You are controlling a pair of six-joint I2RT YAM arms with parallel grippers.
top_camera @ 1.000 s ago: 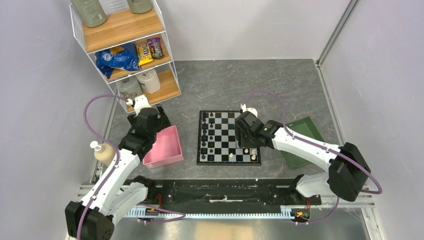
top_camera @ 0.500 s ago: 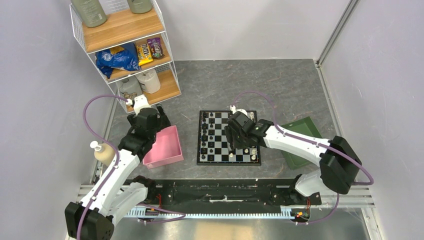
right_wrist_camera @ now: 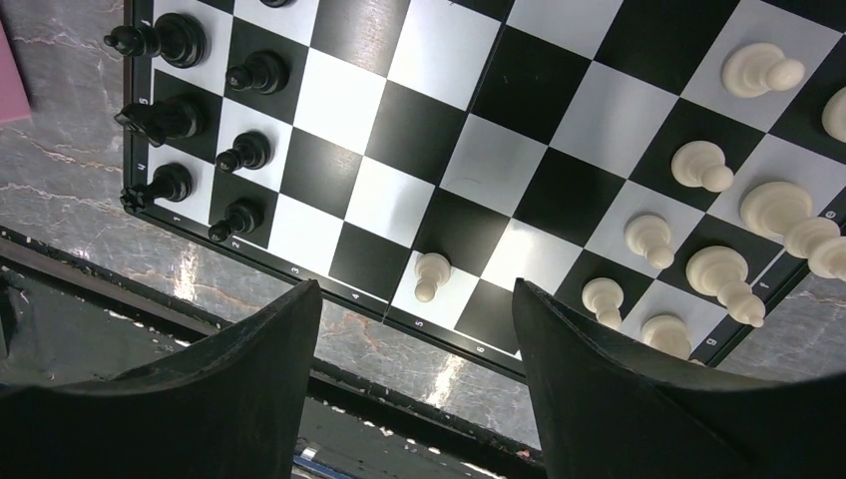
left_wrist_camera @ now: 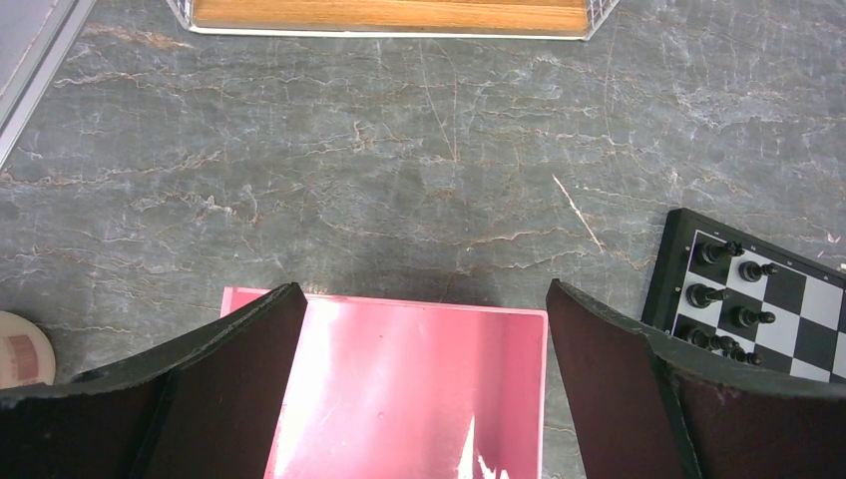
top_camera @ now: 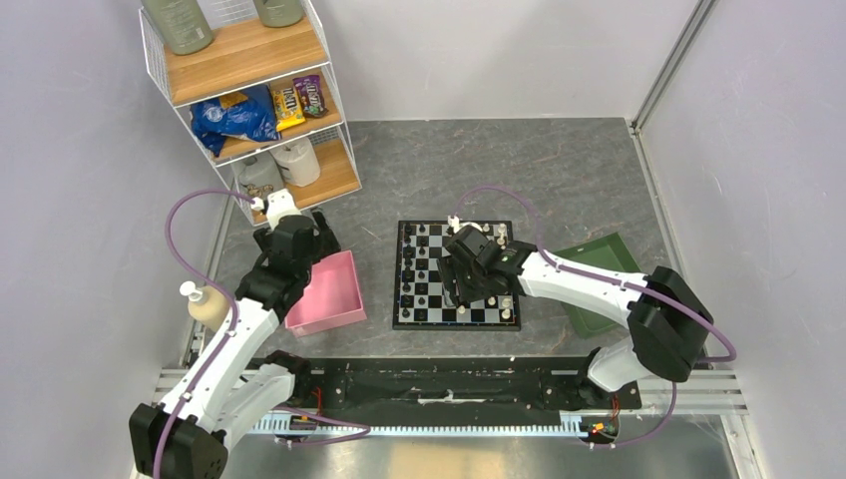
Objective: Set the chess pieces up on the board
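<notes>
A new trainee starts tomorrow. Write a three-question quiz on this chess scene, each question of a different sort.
1. True or false: the left pincer hangs open over the pink tray.
2. The lone piece just ahead of the open right pincer is: A) white B) black C) pink
3. Fill in: in the top view, the black pieces stand along the board's ____ side.

Key: 1 true; 2 A; 3 left.
</notes>
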